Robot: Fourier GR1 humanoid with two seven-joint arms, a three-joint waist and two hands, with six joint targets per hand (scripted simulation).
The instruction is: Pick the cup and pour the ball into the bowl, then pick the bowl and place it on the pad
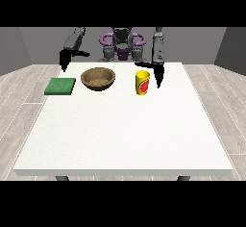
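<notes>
A: Where's the cup (142, 83)?
B: Far right on the table (120, 134), beside the bowl (98, 78); pad (60, 86) far left.
A: Hands?
B: The hand at the view's right (157, 74) hangs just beside the cup, fingers straight. The hand at the view's left (64, 60) holds nothing; fingers straight too.

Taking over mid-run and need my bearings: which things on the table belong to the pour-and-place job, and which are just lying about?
Part of the job:
- yellow cup, upright, next to the robot hand at the view's right
- brown bowl, left of the cup
- green pad, left of the bowl
- ball: not visible, perhaps inside the cup

Just lying about:
- nothing else on the white table
</notes>
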